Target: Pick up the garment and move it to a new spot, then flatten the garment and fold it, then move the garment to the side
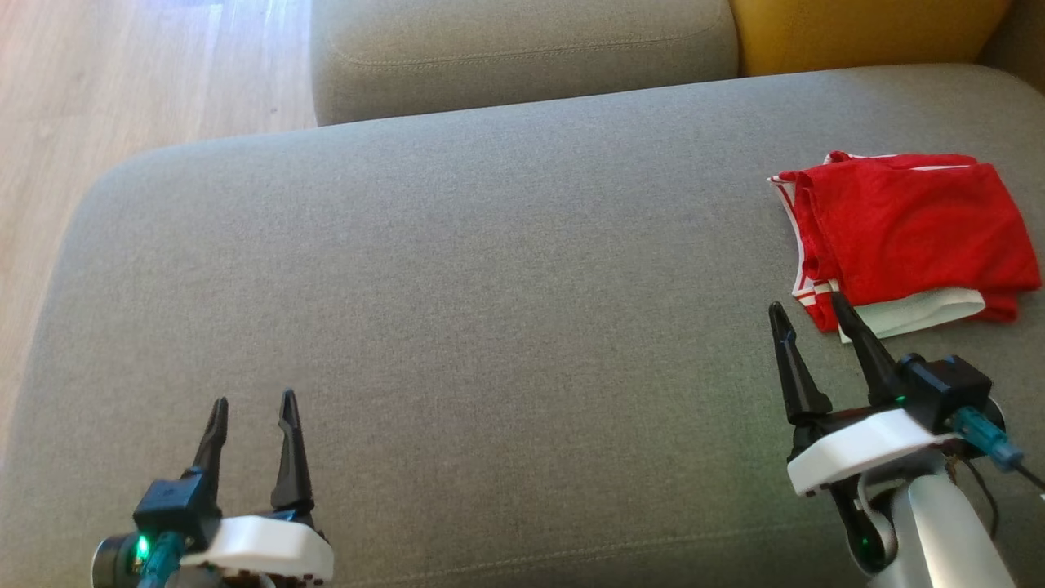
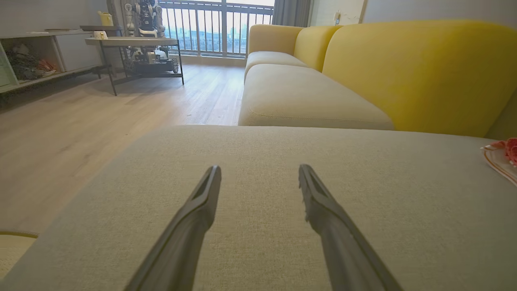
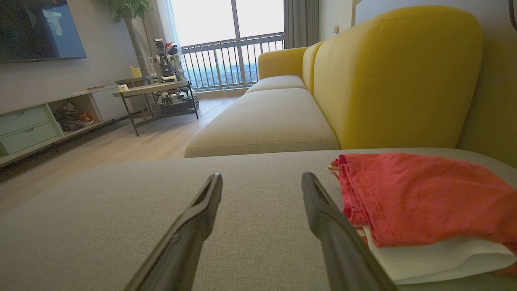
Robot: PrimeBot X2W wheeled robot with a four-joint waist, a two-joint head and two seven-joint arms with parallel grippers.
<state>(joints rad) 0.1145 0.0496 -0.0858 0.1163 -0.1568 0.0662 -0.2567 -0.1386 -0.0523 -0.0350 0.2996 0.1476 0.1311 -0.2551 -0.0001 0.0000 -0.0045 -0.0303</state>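
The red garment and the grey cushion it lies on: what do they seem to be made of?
Garment: probably a thin, soft cloth, perhaps a jersey knit. It is matte red with white stripes and a white band, and it lies in limp folds with soft creases.
Cushion: a coarse woven upholstery fabric, matte grey-beige. A fine weave grain and a stitched seam near the edge are visible. Its filling is hidden.

The garment (image 1: 910, 237), red with white trim, lies folded flat on the grey sofa cushion (image 1: 457, 269), at about two o'clock.
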